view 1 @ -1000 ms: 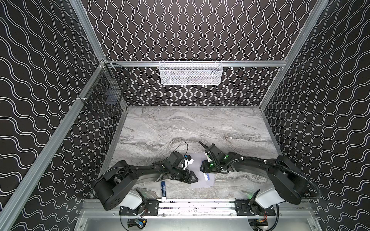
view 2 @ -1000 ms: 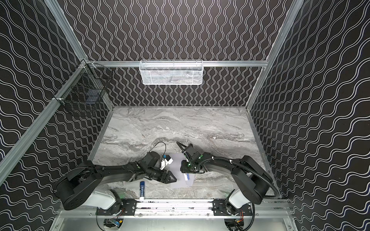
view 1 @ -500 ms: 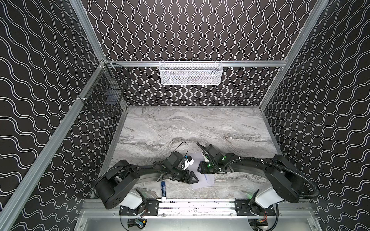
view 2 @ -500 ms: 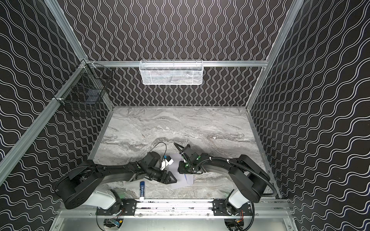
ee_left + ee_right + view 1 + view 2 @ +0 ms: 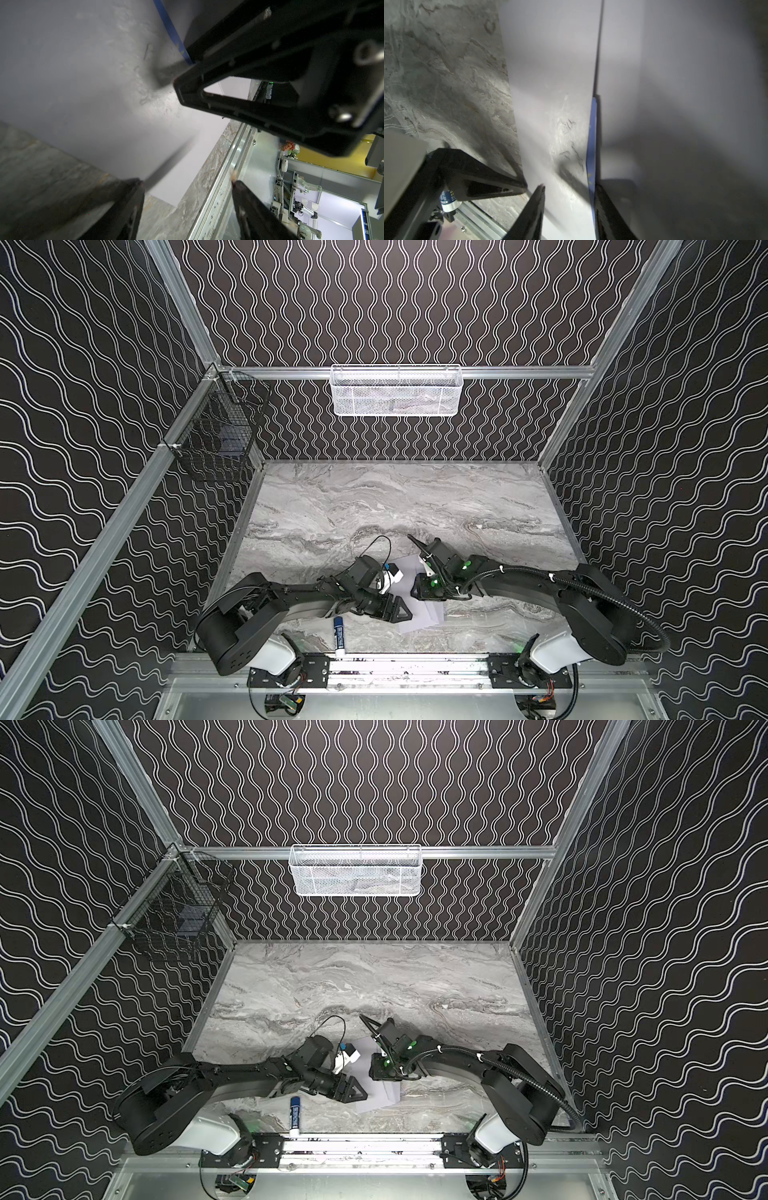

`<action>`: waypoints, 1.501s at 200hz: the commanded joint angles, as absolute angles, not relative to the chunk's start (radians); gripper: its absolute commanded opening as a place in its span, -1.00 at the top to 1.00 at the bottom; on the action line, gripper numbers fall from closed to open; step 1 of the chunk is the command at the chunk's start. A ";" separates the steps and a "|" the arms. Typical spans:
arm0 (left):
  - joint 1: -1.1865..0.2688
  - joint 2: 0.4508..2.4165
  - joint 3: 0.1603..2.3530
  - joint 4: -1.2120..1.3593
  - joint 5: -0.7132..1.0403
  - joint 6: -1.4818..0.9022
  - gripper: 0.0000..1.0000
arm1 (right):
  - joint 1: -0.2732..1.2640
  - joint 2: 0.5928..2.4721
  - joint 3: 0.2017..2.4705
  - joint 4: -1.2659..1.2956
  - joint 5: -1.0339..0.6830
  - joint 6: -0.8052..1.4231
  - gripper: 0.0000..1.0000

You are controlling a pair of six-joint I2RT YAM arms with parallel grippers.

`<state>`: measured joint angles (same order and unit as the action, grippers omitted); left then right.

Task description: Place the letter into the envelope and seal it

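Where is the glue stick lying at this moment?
In both top views the glue stick lies on the table by the front rail, left of centre, just left of the envelope.

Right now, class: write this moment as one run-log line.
letter: blue edge showing; envelope: on table; left end effector: open; right end effector: open

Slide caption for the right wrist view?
Right claw, jaws apart, at the blue edge of the letter showing between layers of the envelope.
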<state>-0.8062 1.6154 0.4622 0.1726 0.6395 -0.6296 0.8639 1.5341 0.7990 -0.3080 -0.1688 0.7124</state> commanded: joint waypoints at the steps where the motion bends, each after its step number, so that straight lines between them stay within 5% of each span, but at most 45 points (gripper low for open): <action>1: -0.806 1.622 0.455 0.101 0.563 -0.626 -0.46 | 0.862 1.540 0.813 -0.358 -0.133 0.690 0.03; 41: -0.806 1.640 0.462 0.115 0.572 -0.622 -0.46 | 0.853 1.585 0.802 -0.296 -0.149 0.686 -0.08; 153: -0.805 1.629 0.465 0.101 0.565 -0.620 -0.45 | 0.851 1.597 0.785 -0.217 -0.221 0.673 0.41; 267: -0.724 1.480 0.736 -0.122 0.345 -0.550 -0.48 | 0.890 1.299 0.758 -0.432 0.058 0.680 0.09; 300: -0.610 1.540 0.775 -0.103 0.443 -0.549 -0.44 | 0.973 1.244 0.686 -0.438 0.126 0.709 0.04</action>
